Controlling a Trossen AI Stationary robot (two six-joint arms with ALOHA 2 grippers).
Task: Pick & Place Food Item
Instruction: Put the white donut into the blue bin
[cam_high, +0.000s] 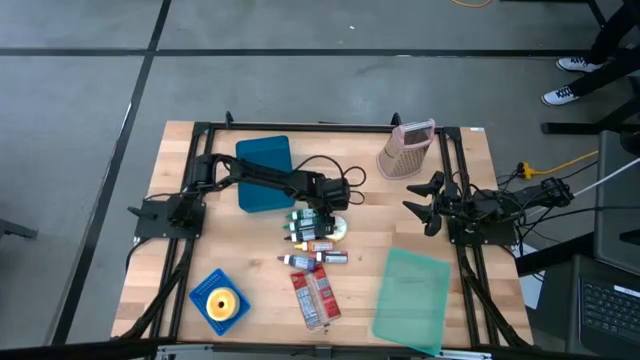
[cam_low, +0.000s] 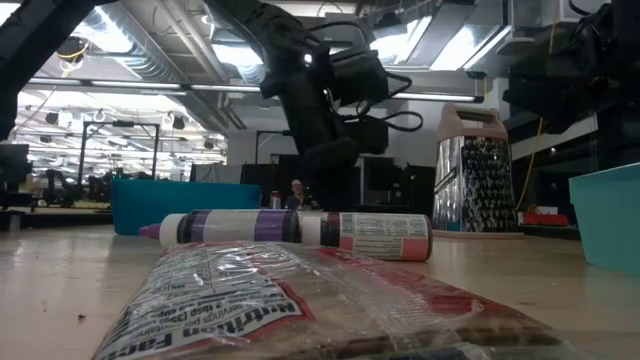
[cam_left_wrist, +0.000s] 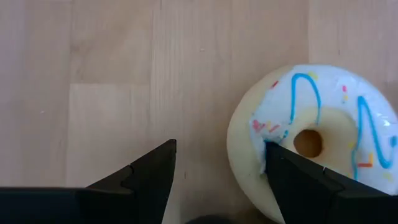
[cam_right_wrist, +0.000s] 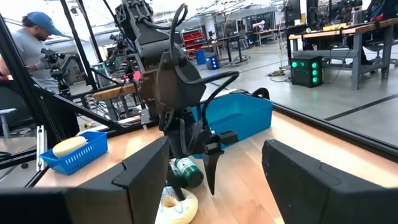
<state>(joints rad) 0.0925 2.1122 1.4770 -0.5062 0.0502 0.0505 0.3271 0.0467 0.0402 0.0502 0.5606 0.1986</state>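
Note:
A donut (cam_left_wrist: 317, 134) with white icing, blue squiggles and sprinkles lies flat on the wooden table (cam_left_wrist: 112, 74), right of centre in the high view (cam_high: 340, 227). My left gripper (cam_left_wrist: 221, 144) points steeply down over it, open. One finger is above bare wood beside the donut, and the other is over the donut's iced top between rim and hole. The right wrist view shows this gripper (cam_right_wrist: 193, 165) just above the donut (cam_right_wrist: 177, 208). My right gripper (cam_high: 425, 205) waits open at the table's right side, nothing between its fingers. My left gripper comes at the donut from above, slanting down. One fingertip (cam_left_wrist: 277, 162) overlaps the iced top (cam_left_wrist: 264, 127) near the rim. I cannot tell whether it touches the icing. The donut lies flat on the table.
Several small colouring tubes (cam_high: 308, 228) lie right beside the donut, with a wrapped snack pack (cam_high: 315, 298) nearer the front. A blue bin (cam_high: 265, 172), a box grater (cam_high: 408, 150), a green tray (cam_high: 412, 298) and a blue basket (cam_high: 220, 302) stand around.

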